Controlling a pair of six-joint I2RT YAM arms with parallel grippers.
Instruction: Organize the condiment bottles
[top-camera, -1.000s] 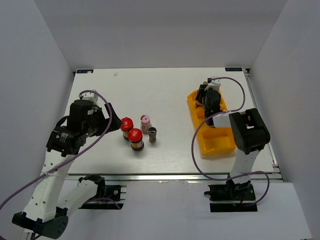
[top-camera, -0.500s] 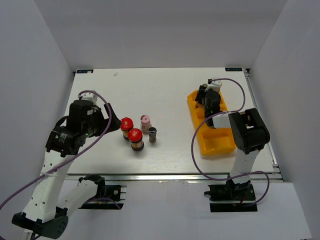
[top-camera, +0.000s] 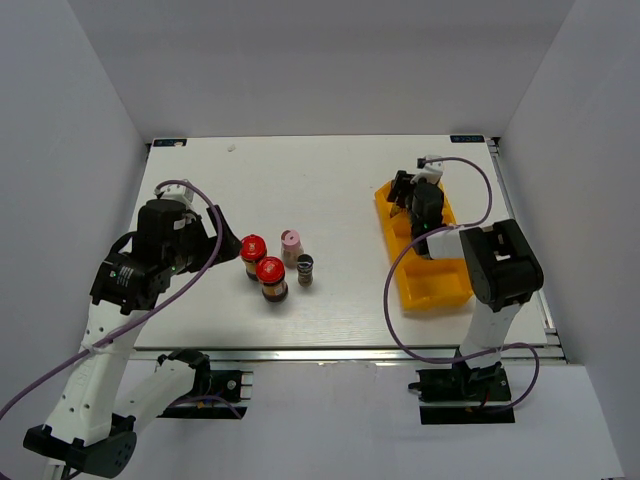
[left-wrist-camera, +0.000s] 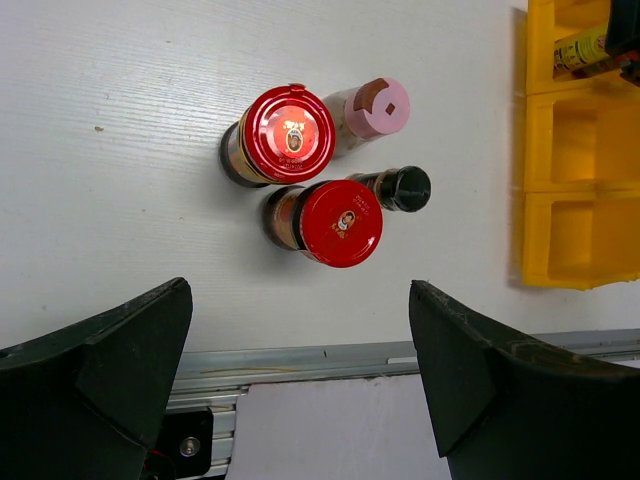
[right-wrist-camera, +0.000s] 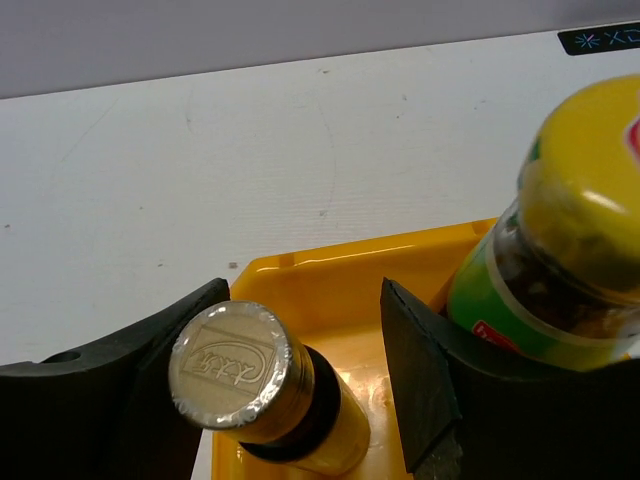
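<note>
White table | right gripper over yellow tray, far compartment; jaws loose around slim brown bottle, not gripping | advice: lift straight up, clear of sauce bottle | left gripper spread wide, well left of tray

I see the white table bearing a red-lidded jar, a second jar beside it, a pink-capped bottle, a dark shaker, and a yellow tray well apart to the right.

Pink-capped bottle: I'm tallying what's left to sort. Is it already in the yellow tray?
No, the pink-capped bottle stands on the table beside a red-lidded jar, apart from the yellow tray.
</note>
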